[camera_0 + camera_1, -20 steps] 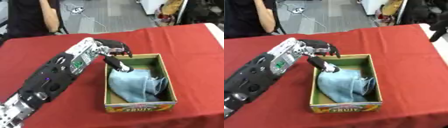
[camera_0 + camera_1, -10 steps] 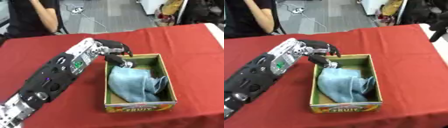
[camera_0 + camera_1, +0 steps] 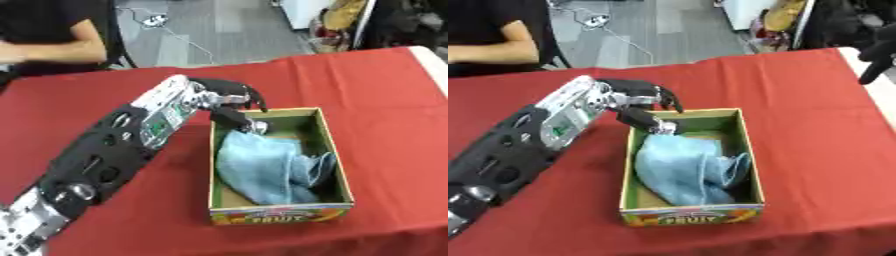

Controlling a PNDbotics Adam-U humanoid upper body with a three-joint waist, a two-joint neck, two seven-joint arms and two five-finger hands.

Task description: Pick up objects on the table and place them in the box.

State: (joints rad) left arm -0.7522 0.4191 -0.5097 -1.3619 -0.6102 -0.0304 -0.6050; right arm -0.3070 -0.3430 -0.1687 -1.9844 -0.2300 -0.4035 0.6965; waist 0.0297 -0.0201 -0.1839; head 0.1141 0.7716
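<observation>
Reaching in from the left, your left hand [image 3: 229, 102] hangs over the far-left corner of the box [image 3: 331, 156], fingers curled downward and holding nothing, thumb just above the blue cloth [image 3: 262, 167]. That cloth lies crumpled inside the box on the red table [image 3: 385, 90]. Your right hand [image 3: 877, 52] shows only as a dark shape at the far right edge; you cannot tell its fingers.

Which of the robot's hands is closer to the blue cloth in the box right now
Left. The left hand hangs over the box's far left corner, at the blue cloth's upper edge; the right hand is at the table's far right edge.
</observation>
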